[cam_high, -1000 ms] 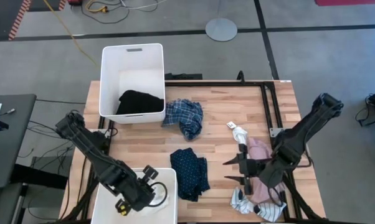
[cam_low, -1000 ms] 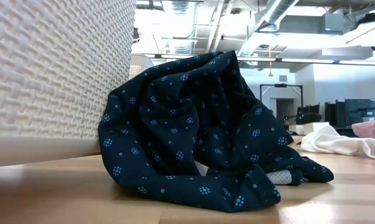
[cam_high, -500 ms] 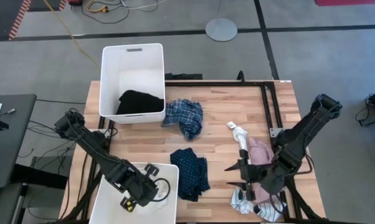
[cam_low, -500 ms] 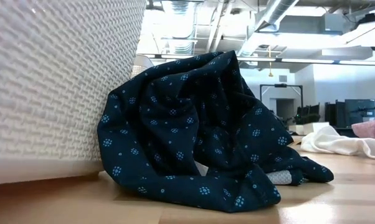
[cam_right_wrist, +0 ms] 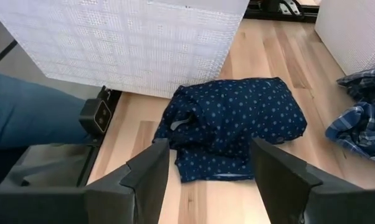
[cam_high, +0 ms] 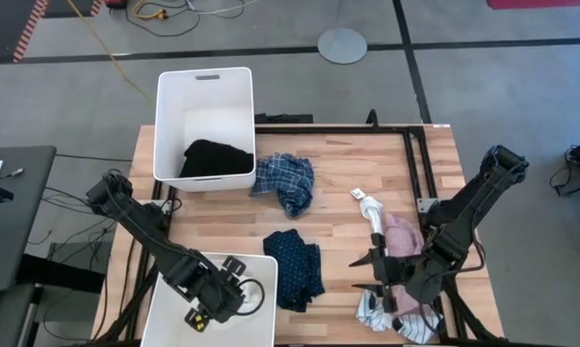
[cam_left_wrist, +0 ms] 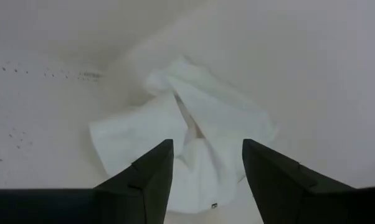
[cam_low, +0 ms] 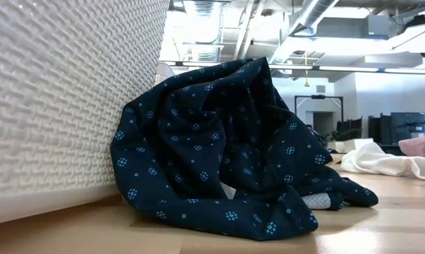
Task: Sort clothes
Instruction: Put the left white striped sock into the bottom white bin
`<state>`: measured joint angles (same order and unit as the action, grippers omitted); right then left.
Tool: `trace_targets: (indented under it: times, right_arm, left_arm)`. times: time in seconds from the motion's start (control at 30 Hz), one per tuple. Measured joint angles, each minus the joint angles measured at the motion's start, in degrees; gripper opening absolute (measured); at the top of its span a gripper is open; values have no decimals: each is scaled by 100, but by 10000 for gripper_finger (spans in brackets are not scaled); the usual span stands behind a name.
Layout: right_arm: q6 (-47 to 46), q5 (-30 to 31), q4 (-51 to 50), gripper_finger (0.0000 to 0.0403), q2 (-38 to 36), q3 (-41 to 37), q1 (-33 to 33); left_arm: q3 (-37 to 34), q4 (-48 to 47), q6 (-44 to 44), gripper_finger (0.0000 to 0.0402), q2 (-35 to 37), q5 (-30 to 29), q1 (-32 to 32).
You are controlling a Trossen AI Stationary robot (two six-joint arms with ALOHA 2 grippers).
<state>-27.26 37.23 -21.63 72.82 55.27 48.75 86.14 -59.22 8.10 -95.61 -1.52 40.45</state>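
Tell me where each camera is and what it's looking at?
High view: above the table, looking straight down; both arms, left gripper over the near bin.
Low view: at tabletop height, looking across at the navy dotted piece; no arm shows.
Left wrist view: on the left arm, looking into the bin at a white sock; its open gripper.
Right wrist view: on the right arm; open right gripper.
High, low and right wrist views share the navy piece.

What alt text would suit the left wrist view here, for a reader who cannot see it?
A crumpled white cloth piece lies on the floor of a white plastic bin, just beyond the left gripper, whose two dark jaws stand apart with nothing between them. The pale bin surfaces fill the rest of the picture.
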Motion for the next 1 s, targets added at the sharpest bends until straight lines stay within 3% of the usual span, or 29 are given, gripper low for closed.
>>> trace_targets:
  times: [0.13,0.47,0.77,1.0]
  right_arm:
    - [-349,-143,-290,240,0,0,-2]
    - [-1435,-1282,-427,240,100,2,2]
    - [-2420,-2127,-924,240,879,2,-2]
    - [-2950,-2875,-911,238,1556,2,11]
  left_arm:
    - [360,-142,-66,187,0,-39,7]
    - [1345,-708,-385,187,0,-571,107]
    - [2073,-1027,-961,187,2,-1326,116]
    - [2562,-1079,-1493,187,4,-2244,94]
